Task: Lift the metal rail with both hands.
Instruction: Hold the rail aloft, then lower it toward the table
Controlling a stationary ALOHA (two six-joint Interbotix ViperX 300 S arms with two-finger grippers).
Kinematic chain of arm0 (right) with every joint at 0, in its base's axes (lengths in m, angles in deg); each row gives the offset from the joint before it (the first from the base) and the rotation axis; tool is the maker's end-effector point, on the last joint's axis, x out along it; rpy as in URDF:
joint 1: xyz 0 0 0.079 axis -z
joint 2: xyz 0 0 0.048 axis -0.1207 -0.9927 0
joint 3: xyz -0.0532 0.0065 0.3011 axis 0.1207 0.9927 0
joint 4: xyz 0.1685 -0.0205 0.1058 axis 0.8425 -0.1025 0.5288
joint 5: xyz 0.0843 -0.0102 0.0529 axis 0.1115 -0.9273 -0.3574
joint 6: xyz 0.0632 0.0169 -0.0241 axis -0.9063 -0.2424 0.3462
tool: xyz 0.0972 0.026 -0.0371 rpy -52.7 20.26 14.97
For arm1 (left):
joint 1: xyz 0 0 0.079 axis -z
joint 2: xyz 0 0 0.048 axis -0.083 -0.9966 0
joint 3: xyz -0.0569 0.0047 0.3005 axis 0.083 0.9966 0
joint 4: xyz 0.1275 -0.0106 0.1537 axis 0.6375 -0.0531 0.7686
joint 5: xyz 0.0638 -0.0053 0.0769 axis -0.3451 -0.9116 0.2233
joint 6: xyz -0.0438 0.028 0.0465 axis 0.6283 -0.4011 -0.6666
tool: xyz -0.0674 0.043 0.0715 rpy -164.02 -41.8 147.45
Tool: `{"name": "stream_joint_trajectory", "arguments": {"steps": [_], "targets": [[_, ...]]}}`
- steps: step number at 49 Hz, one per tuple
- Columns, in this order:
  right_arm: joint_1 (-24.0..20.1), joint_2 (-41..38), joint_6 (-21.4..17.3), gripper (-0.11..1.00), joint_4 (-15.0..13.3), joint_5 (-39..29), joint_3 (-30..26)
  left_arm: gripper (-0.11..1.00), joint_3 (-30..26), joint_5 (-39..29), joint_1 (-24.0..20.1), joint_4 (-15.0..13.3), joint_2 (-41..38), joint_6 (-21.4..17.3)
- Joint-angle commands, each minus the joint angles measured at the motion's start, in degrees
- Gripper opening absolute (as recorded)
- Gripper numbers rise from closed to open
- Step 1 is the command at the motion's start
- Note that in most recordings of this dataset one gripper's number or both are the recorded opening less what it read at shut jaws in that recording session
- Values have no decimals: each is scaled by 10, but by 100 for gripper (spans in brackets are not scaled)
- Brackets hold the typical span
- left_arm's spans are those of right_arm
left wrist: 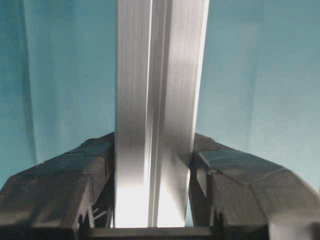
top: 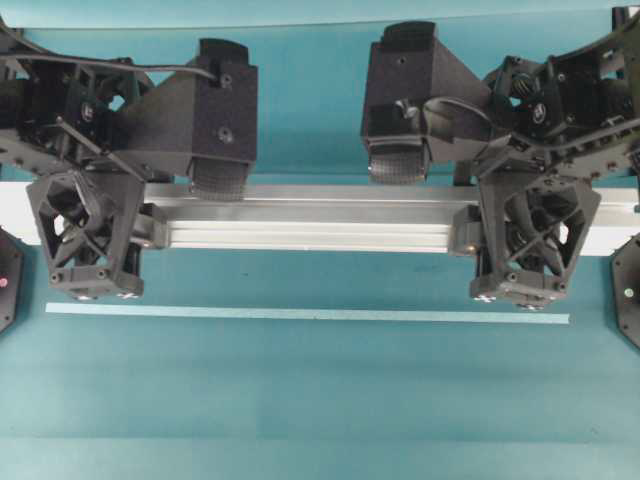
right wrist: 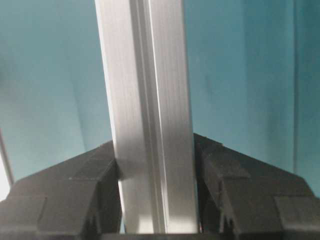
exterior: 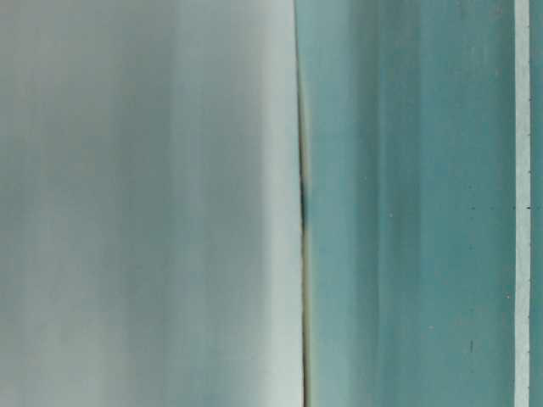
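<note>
The metal rail [top: 310, 220] lies level across the middle of the overhead view, silver-grey with lengthwise grooves. My left gripper [top: 150, 222] is shut on its left end and my right gripper [top: 470, 225] on its right end. In the left wrist view the rail [left wrist: 160, 75] runs straight away between both black fingers [left wrist: 90, 170], which press its sides; the gripper [left wrist: 152, 170] is shut on it. In the right wrist view the rail [right wrist: 145, 75] sits the same way in the shut gripper [right wrist: 156, 170]. The rail looks held above the teal surface.
A thin pale teal tape strip [top: 300, 314] lies on the teal surface in front of the rail. The rail looks white near both side edges. Black round bases [top: 628, 300] stand at both side edges. The table-level view is blurred grey [exterior: 144, 203] beside teal.
</note>
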Motion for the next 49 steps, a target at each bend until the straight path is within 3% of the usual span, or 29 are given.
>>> {"name": "stream_joint_trajectory", "arguments": {"steps": [1, 16, 24, 37, 49], "targets": [[2, 4, -5, 39, 4, 5, 3, 36, -22, 6, -2, 3, 7, 3], [5, 9, -4, 39, 4, 8, 36, 36, -10, 7, -3, 3, 6, 2], [13, 4, 7, 39, 3, 22, 87, 36, 63, 26, -12, 3, 6, -1], [13, 23, 21, 39, 3, 174, 236, 36, 218, 168, -25, 3, 18, 4], [13, 17, 31, 39, -1, 300, 358, 36, 315, 263, -36, 3, 20, 2]]}}
